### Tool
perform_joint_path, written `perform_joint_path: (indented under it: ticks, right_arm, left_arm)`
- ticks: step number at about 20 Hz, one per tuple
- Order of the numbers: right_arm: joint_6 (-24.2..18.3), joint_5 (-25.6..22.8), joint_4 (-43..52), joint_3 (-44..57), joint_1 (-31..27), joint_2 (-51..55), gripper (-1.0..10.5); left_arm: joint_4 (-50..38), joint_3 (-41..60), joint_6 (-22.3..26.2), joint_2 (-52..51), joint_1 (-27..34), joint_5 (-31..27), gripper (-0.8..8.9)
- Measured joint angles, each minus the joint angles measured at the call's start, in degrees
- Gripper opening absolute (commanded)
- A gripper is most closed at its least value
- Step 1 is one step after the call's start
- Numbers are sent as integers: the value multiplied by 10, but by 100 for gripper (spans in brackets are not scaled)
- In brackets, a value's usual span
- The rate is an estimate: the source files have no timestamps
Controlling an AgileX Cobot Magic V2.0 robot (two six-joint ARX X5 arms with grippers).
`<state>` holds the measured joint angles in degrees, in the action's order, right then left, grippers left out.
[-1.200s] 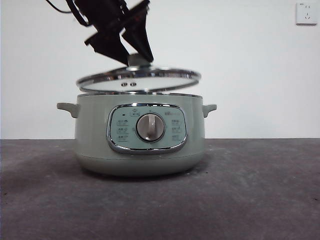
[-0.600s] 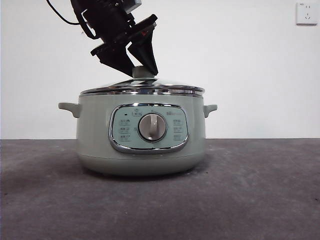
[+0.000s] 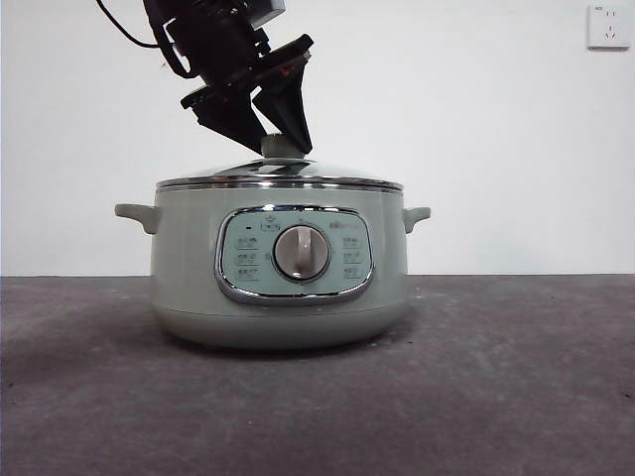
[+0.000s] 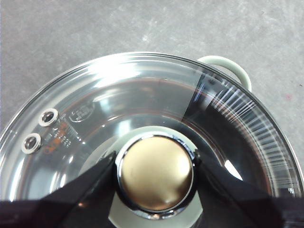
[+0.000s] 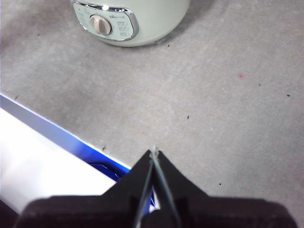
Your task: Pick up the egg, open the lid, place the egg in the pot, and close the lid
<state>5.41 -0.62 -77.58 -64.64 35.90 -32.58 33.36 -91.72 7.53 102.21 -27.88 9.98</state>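
- One pot (image 3: 278, 297) is sitting on the grey counter (image 3: 516, 397) at the middle of the front view, showing one dial (image 3: 301, 252) and two side handles.
- One lid (image 3: 280, 177) is resting level on the pot's rim.
- The left hand (image 3: 276, 139) is reaching down from the upper left, clenching the lid's one knob (image 4: 155, 173).
- The right hand (image 5: 154, 154) is hovering clenched and empty over the counter, well apart from the pot.

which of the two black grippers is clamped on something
The left gripper: its jaws pinch the glass lid's round knob atop the sage-green pot. The right gripper is shut on nothing.
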Motion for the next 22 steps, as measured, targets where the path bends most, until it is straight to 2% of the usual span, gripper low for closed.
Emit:
perform_joint_path:
  ticks: [2, 3, 4, 5, 6, 12, 15, 22]
  right_arm:
    - [0, 0, 0, 0, 0, 0, -12]
    - [0, 0, 0, 0, 0, 0, -12]
    - [0, 0, 0, 0, 0, 0, -11]
    - [0, 0, 0, 0, 0, 0, -11]
    - [0, 0, 0, 0, 0, 0, -12]
    - [0, 0, 0, 0, 0, 0, -11]
    - [0, -1, 0, 0, 0, 0, -11]
    - [0, -4, 0, 0, 0, 0, -11]
  left_arm:
    - [0, 0, 0, 0, 0, 0, 53]
    - [0, 0, 0, 0, 0, 0, 157]
    - [0, 0, 0, 0, 0, 0, 334]
    - [0, 0, 0, 0, 0, 0, 462]
    - [0, 0, 0, 0, 0, 0, 507]
    - [21, -6, 0, 0, 0, -5, 505]
    - [58, -43, 0, -2, 0, -5, 504]
    - [278, -154, -1, -83, 0, 6, 498]
